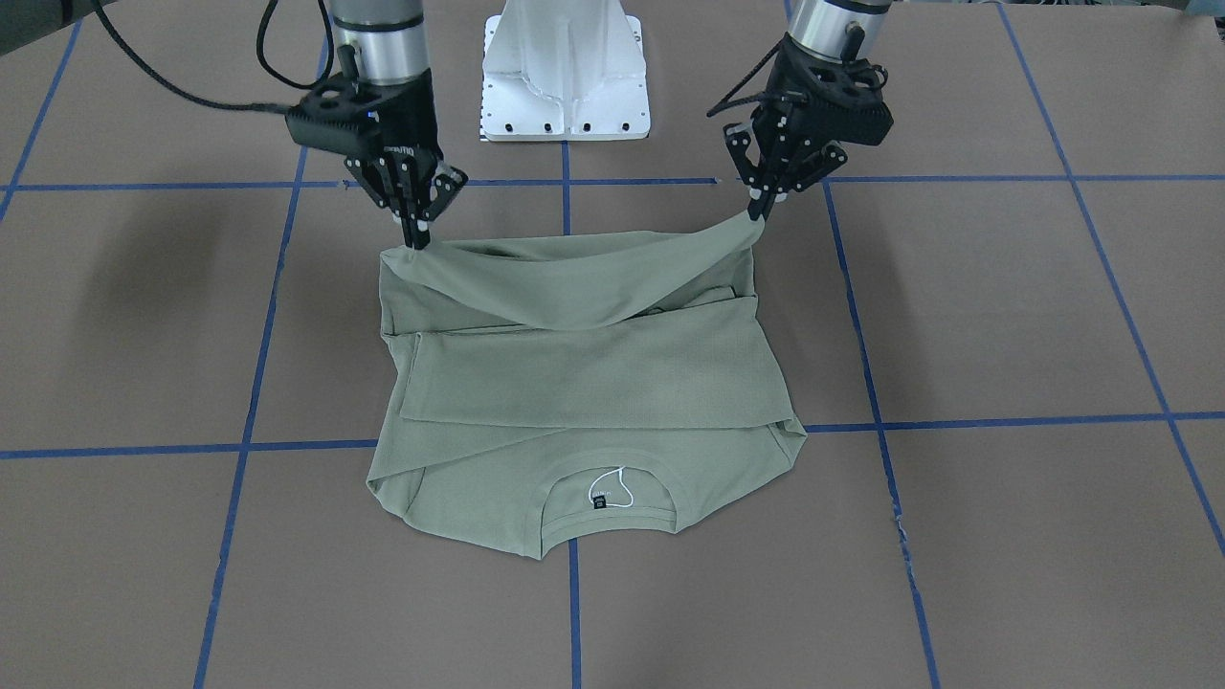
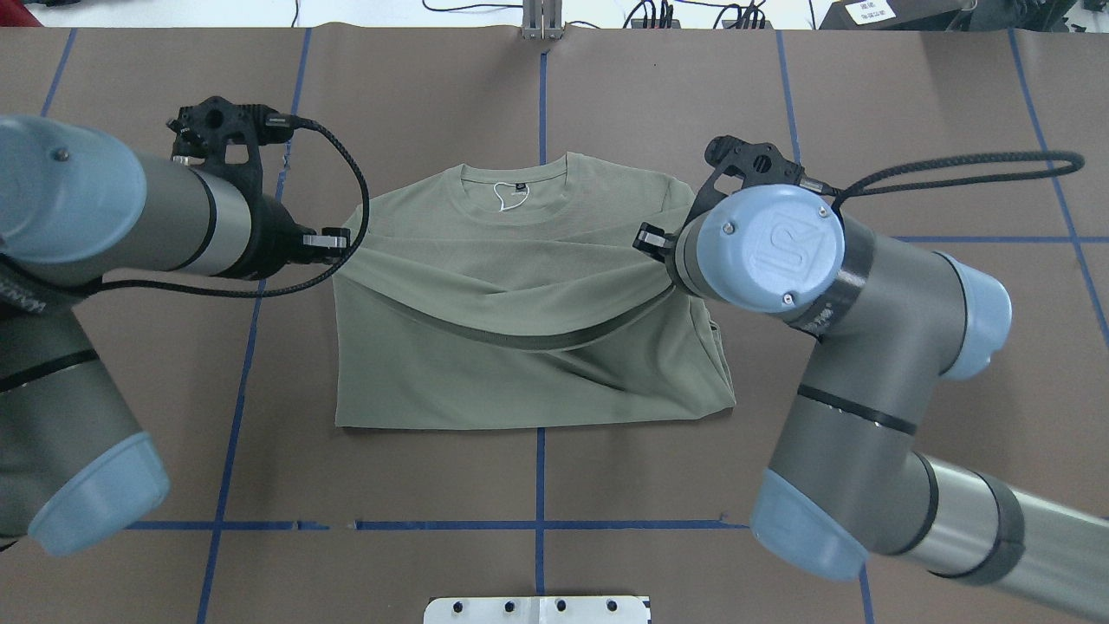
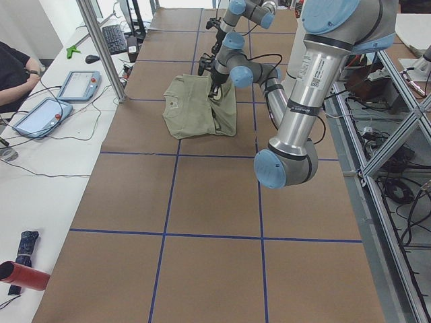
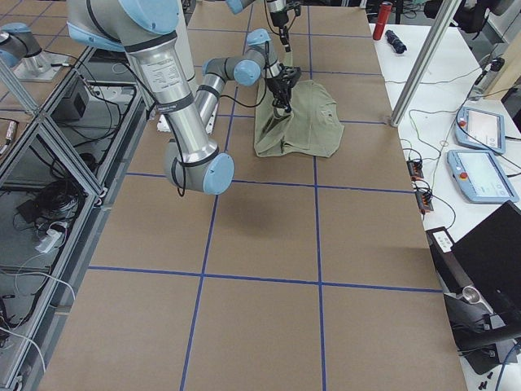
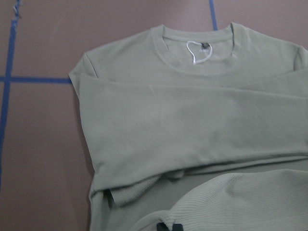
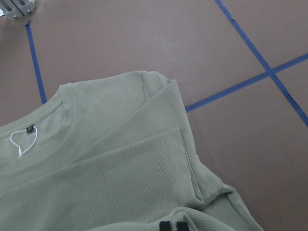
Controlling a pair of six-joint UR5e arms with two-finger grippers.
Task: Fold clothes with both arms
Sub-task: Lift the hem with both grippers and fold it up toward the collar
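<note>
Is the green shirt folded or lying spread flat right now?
Partly folded: the shirt has sleeves laid across it, and left gripper and right gripper hold its hem raised.

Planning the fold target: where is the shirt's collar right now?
In the overhead view the collar lies flat at the far end of the shirt from the robot, astride the centre blue tape line.

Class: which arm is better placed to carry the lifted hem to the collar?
Neither clearly: the left gripper and right gripper each pinch one hem corner of the shirt, so probably both together.
</note>
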